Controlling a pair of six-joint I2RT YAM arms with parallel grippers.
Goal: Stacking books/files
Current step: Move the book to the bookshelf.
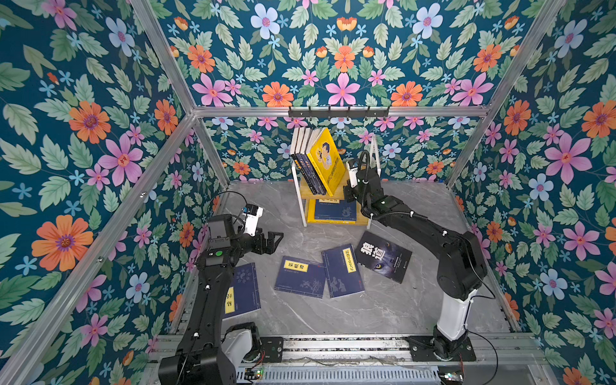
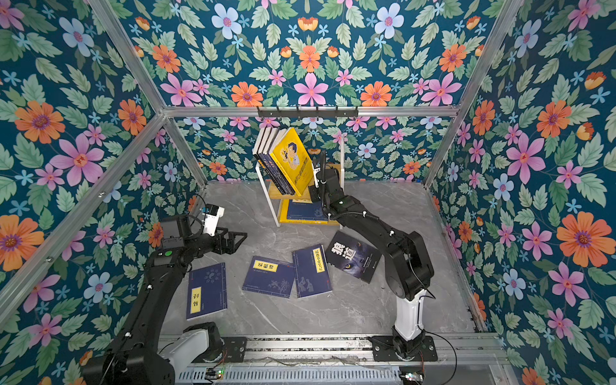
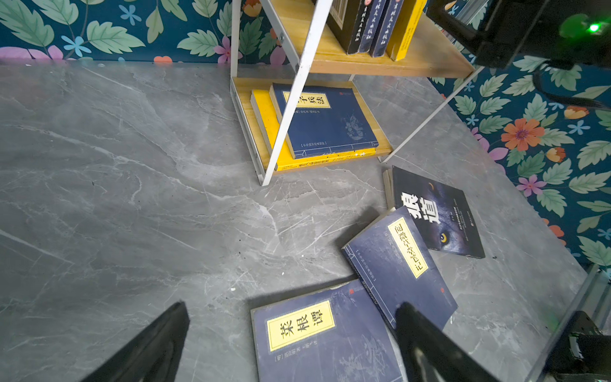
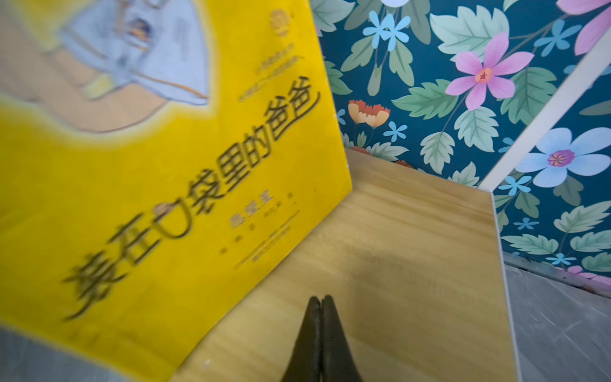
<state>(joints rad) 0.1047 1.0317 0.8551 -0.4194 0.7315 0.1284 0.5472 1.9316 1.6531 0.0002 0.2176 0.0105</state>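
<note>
Yellow cartoon-cover paperback (image 1: 326, 160) leans on a row of dark-spined paperbacks (image 1: 305, 156) on the upper wooden board (image 4: 413, 248) of the white-framed 2-tier rack (image 1: 301, 206). The lower wooden board (image 3: 264, 83) holds 1 navy labelled paperback (image 3: 327, 122) flat on 1 plain yellow paperback (image 3: 264, 115). Your right gripper (image 4: 320, 304) sits over bare board just beside the leaning cover, jaws pressed together with nothing between them; whether it touches the book cannot be told. Your left gripper (image 1: 274, 237) hovers over the grey marble-look tabletop (image 1: 333, 316), jaws spread wide, empty. 4 books lie flat there: a navy paperback beside the left arm (image 2: 206, 290), a navy paperback with a wide label (image 1: 300, 276), a navy paperback with a strip label (image 1: 342, 270) touching it, and a black paperback with white characters (image 1: 383, 256). Judgement: the upper-shelf placement looks finished or in its last nudge, with 4 books to go. Next, draw the right arm clear without tipping the leaning row. Thin covers flat on hard stone give no jaw room, so pick the strip-label book, which seems propped on a neighbour, by an exposed edge.
</note>
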